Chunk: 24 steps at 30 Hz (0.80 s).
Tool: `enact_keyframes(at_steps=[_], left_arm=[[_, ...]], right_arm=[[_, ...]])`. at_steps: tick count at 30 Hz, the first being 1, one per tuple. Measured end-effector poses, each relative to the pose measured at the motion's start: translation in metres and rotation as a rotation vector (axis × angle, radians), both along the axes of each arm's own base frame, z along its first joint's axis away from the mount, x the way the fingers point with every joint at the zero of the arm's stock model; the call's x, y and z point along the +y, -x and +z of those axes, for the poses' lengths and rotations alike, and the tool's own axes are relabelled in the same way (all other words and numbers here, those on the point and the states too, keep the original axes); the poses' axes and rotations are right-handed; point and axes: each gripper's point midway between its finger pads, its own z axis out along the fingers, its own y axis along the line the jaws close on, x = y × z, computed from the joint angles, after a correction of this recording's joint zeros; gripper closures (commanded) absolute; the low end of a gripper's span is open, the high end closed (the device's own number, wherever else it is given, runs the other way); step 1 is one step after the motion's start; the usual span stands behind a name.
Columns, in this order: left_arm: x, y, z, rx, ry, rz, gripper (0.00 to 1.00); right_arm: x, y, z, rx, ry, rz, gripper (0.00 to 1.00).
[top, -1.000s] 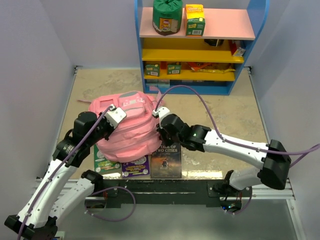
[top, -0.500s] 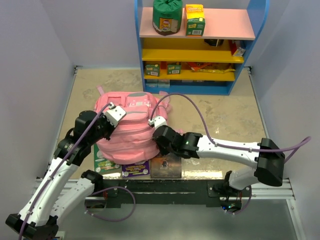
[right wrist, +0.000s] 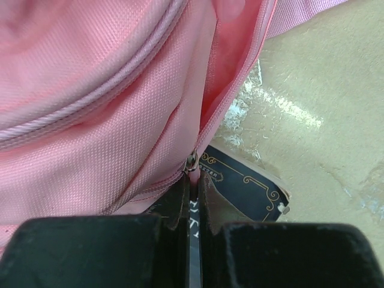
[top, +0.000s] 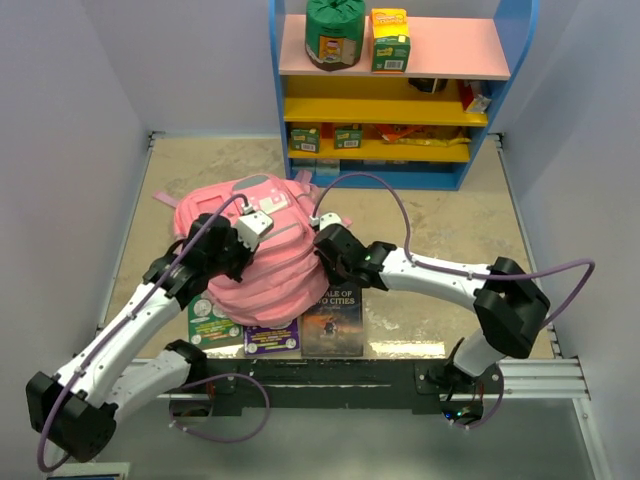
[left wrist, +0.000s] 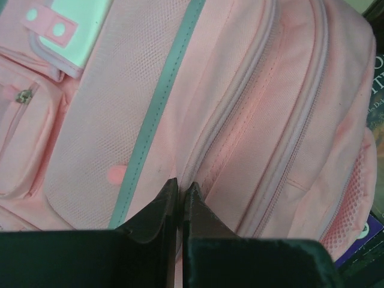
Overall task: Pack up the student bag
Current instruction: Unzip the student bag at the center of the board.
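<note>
Toward the left half of the bench, about midway between near and far edges, lies the pink bag (top: pixel 278 285), front up, its grey stripe (left wrist: pixel 157 111) and pale patch (left wrist: pixel 71 27) showing in the left wrist view. Its near end rests on three books along the near edge: a green one (top: pixel 210 322), a purple one (top: pixel 272 338) and a dark one (top: pixel 335 318). The left gripper (left wrist: pixel 180 185) sits on top of the bag, its fingers closed to a thin slit at a zip seam (left wrist: pixel 225 114), pink cloth showing between the tips; it appears to pinch the fabric there. The right gripper (right wrist: pixel 192 180) is at the bag's right side, over the dark book, fingers drawn almost together. The metal zip pull (right wrist: pixel 191 162) sits right at their tips, seemingly nipped, with the zip above it parted. A shelf (top: pixel 385 95) of goods stands at the far edge.
</note>
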Motion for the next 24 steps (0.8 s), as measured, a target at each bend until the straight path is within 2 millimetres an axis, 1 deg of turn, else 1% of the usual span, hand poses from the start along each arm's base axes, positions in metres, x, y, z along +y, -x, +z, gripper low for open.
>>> enact_keyframes(at_steps=[4, 7, 9, 13, 15, 18, 21, 24], left_arm=[[-0.002, -0.002, -0.019, 0.091, 0.007, 0.066, 1.00], [-0.003, -0.005, -0.026, 0.150, 0.014, 0.107, 1.00], [-0.004, -0.008, -0.026, 0.181, 0.015, 0.128, 1.00], [-0.008, -0.014, -0.025, 0.215, 0.017, 0.145, 1.00], [-0.009, -0.020, -0.024, 0.209, 0.022, 0.151, 1.00], [-0.010, -0.028, -0.020, 0.181, 0.036, 0.158, 1.00], [-0.010, -0.030, -0.019, 0.174, 0.042, 0.160, 1.00], [-0.009, -0.030, -0.019, 0.176, 0.044, 0.163, 1.00]], right_arm=[[0.001, 0.000, 0.005, -0.007, -0.014, 0.003, 1.00], [0.004, 0.002, 0.011, -0.003, -0.041, 0.019, 1.00], [0.008, 0.006, 0.015, 0.010, -0.078, 0.042, 1.00], [0.024, 0.028, 0.035, 0.058, -0.210, 0.155, 1.00], [0.025, 0.032, 0.045, 0.049, -0.250, 0.179, 1.00], [0.024, 0.033, 0.053, 0.036, -0.281, 0.187, 1.00], [0.023, 0.034, 0.058, 0.027, -0.295, 0.191, 1.00], [0.025, 0.038, 0.054, 0.036, -0.283, 0.201, 1.00]])
